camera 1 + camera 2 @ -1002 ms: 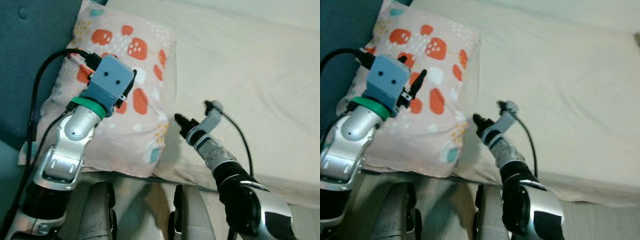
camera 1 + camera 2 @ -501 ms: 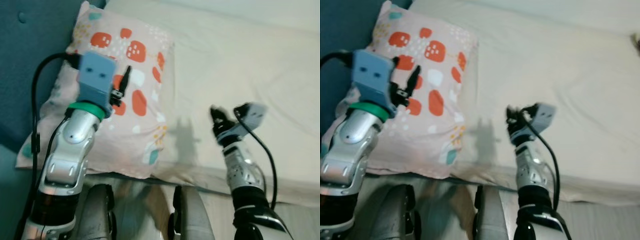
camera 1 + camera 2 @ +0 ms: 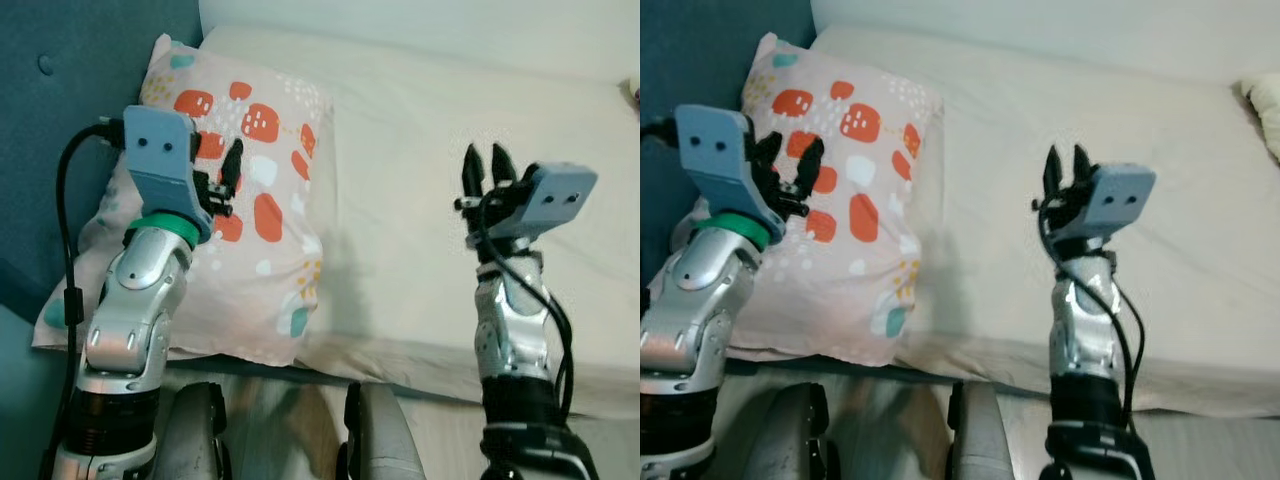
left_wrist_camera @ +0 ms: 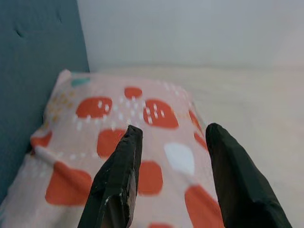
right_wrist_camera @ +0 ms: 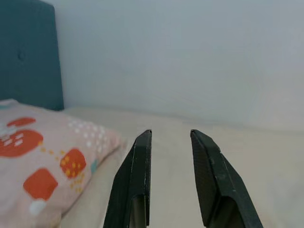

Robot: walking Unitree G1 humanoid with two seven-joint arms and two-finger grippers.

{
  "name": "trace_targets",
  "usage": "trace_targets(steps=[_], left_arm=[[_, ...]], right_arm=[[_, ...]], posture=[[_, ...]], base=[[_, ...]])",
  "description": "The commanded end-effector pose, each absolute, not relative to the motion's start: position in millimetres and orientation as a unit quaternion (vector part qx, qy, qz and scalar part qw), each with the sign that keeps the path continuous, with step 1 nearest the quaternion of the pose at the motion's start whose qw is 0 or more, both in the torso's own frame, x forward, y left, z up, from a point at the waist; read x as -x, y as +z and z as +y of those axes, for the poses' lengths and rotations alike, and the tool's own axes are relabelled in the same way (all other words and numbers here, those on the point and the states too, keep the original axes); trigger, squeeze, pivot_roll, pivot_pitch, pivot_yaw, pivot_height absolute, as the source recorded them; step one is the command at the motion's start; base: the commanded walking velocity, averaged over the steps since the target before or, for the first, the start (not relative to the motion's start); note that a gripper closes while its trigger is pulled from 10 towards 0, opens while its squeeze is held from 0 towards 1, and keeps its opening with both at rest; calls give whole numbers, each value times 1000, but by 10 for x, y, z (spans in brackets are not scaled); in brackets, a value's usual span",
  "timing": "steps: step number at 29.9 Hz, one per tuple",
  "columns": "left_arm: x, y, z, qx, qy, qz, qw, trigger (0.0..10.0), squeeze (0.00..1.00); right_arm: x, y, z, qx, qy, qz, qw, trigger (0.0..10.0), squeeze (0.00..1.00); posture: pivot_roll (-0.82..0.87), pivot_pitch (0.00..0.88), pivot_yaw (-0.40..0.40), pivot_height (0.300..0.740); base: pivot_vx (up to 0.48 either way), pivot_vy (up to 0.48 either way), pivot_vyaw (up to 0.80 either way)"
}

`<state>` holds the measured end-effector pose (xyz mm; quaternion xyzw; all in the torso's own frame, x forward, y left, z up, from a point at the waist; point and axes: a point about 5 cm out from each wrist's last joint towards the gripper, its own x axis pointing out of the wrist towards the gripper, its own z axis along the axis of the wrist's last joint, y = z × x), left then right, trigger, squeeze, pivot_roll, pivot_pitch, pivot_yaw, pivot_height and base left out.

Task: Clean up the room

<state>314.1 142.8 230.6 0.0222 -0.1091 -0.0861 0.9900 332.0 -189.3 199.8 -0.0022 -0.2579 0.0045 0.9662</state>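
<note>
A pink pillow (image 3: 270,240) with red and white patches lies at the head of the bed, against the teal headboard (image 3: 70,110). My left gripper (image 3: 787,160) is raised above the pillow, open and empty; the left wrist view looks past its fingers (image 4: 121,175) at the pillow (image 4: 142,114). My right gripper (image 3: 484,166) is lifted over the cream sheet (image 3: 420,200), pointing up, open with nothing in it. In the right wrist view its fingers (image 5: 137,175) frame the sheet and the pillow's corner (image 5: 52,161).
The cream mattress (image 3: 1200,250) runs to the right, with a second pale pillow's edge (image 3: 1265,100) at the far right. A white wall (image 5: 190,57) rises behind the bed. My legs (image 3: 290,430) stand against the near edge of the bed.
Only the right arm has risen higher above the bed. The right gripper swung up from beside the pillow's edge to point upward over the sheet. The camera has tilted up a little.
</note>
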Motion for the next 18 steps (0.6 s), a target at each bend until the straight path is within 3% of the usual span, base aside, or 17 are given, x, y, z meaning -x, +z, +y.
trace_targets(steps=[1, 18], left_arm=[[-3132, 2220, 1390, -23, -86, -88, 992, 10000, 0], [-3213, 2018, 1213, -48, -80, -79, 993, 10000, 0]], right_arm=[[-3285, 1983, -1900, 2, -6, -255, 967, 10000, 0], [-3253, 1885, -1907, 26, -18, -233, 972, 10000, 0]], posture=[[-6, 66, -29, 641], [-33, 45, -35, 691]], base=[[0, 0, 0], [0, 0, 0]])
